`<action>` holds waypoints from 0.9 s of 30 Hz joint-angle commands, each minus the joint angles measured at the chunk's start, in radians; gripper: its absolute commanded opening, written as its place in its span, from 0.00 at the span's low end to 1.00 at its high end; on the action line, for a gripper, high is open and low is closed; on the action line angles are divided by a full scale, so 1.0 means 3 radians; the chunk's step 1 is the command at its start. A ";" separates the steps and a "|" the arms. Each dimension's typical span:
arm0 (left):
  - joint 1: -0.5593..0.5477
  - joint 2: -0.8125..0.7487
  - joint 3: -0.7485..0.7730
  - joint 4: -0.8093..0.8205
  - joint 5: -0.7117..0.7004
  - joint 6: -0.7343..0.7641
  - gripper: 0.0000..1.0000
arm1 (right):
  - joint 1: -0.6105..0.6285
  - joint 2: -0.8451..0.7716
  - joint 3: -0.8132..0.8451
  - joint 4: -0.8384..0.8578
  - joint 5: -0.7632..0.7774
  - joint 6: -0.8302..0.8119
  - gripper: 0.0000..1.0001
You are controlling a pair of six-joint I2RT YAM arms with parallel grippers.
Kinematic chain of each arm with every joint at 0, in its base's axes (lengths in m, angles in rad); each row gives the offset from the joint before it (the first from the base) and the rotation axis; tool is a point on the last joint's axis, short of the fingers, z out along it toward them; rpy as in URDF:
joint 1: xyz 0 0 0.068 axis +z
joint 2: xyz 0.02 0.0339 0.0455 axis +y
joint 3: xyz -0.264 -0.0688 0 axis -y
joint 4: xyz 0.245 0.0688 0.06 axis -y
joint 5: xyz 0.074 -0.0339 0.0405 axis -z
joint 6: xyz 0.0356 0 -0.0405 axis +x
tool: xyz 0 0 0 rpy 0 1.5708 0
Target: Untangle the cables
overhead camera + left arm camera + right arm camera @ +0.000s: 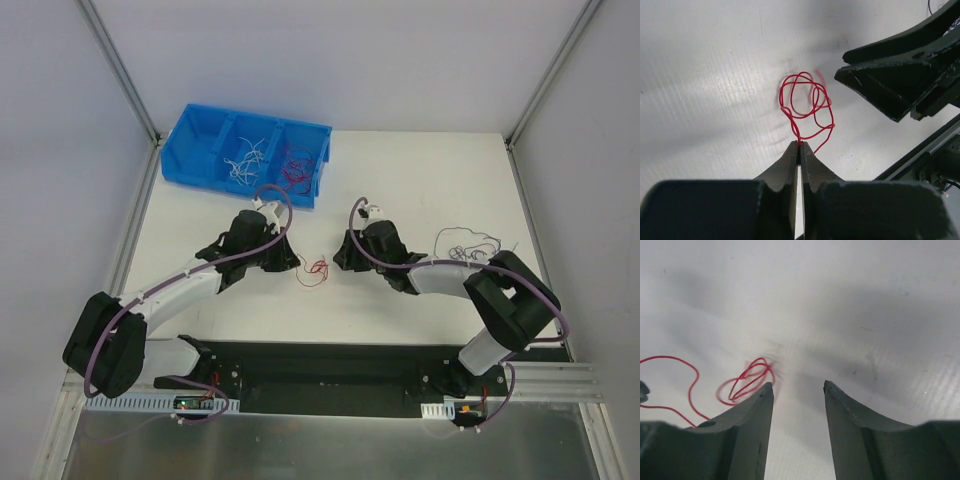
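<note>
Overhead: red wire (316,270) lies on the worktop (400,180) between your two sets of jaws, with the left jaws at its left edge and the right jaws just to its right. Dark purple wire (465,243) sits loose well off to the right, beside the right arm. Blue bin (200,160) at back left holds white wires (245,158) in the middle compartment and red and purple ones (298,165) in the right one.

Left wrist: your left jaws are fully closed, tips pinching one strand of the red wire. The rest loops out ahead of them on the worktop. Right jaws show upper right, clear of the loops.

Right wrist: your right jaws stand partly open with nothing between them. Red loops lie just off the left-hand finger (752,415), outside the gap. Can't tell if they touch.
</note>
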 commanded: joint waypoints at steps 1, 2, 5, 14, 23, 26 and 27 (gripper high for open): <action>-0.0023 -0.0147 -0.0047 0.0044 -0.0059 0.0084 0.00 | -0.0076 -0.0087 -0.0061 0.0143 -0.0060 0.0156 0.51; -0.0018 -0.0157 -0.0042 0.0044 -0.0054 0.0079 0.00 | -0.0081 -0.0092 -0.0072 0.0163 -0.0080 0.0151 0.54; -0.0018 -0.0193 -0.0021 0.0044 -0.0008 0.0079 0.00 | -0.0076 -0.0098 -0.0102 0.0275 -0.0182 0.0121 0.60; -0.0018 -0.0326 0.0010 0.0044 -0.0013 0.0094 0.00 | -0.0020 0.0040 -0.0174 0.0674 -0.0592 0.0182 0.60; -0.0013 -0.0490 0.0107 0.0003 0.0038 0.0090 0.00 | 0.0083 0.0173 0.0051 0.0449 -0.0561 0.0126 0.54; -0.0013 -0.0464 0.0137 0.0033 0.0145 0.0054 0.00 | 0.0108 0.0285 0.0107 0.0439 -0.0587 0.0172 0.53; -0.0013 -0.0459 0.0132 0.0059 0.0181 0.0038 0.00 | 0.0123 0.0326 0.0132 0.0439 -0.0602 0.0177 0.53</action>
